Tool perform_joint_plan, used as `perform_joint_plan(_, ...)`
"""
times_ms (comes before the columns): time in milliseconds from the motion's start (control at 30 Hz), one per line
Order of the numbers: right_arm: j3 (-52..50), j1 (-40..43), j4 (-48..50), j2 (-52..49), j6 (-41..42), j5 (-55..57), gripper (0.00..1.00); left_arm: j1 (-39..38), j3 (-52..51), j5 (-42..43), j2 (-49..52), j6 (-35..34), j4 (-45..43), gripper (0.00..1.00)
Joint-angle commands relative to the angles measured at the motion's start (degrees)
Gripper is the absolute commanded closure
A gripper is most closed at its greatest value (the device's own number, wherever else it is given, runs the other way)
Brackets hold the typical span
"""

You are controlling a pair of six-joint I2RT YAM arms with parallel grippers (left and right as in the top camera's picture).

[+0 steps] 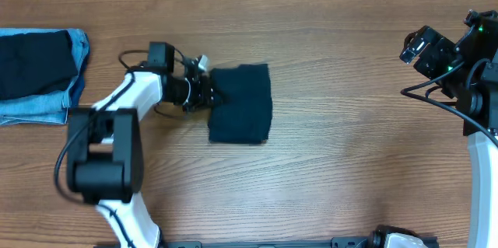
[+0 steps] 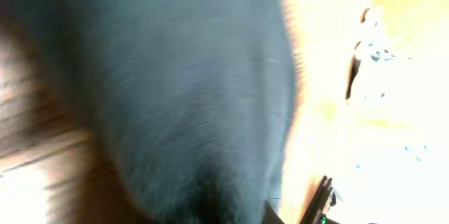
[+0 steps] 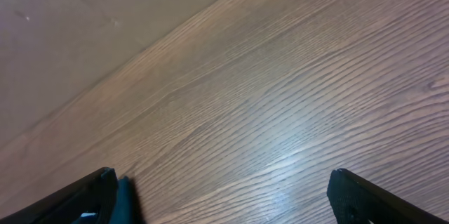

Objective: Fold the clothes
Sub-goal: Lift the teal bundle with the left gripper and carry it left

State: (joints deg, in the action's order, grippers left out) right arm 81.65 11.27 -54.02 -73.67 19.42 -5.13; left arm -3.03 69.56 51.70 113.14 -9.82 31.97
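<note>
Since the next fold seems to start from its side, my left gripper [image 1: 207, 92] sits against the left edge of the navy shirt [image 1: 243, 106]; I cannot tell whether it has pinched the cloth. My right gripper [image 3: 224, 197] hangs well right of the shirt, spread wide and empty, likely keeping clear. Folded denim [image 1: 47, 96] lies well left of the shirt.

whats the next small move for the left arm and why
Probably raise the left end effector slightly to test its hold: it sits on the left edge of the navy cloth, which fills its wrist view, though the grip itself isn't visible.
</note>
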Motion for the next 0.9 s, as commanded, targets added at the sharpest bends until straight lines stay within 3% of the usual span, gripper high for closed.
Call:
perform_joint_plan(0,0.92,0.11,0.24,0.24,-0.37,0.15,0.0,-0.39,0.09,-0.9,-8.11,-2.67,0.07,0.96)
perform_joint_plan(333,0.92,0.11,0.24,0.24,-0.37,0.15,0.0,-0.37,1.36,-1.05,-12.81,-5.55,0.04,0.96)
perform_joint_plan(767,0.92,0.11,0.26,0.24,-0.37,0.17,0.0,-0.31,12.07,-1.51,-17.07,-8.2,0.96,0.96)
perform_joint_plan(867,0.92,0.11,0.26,0.24,-0.37,0.15,0.0,-0.04,15.52,-5.03,-17.07,-8.72,2.49,0.96)
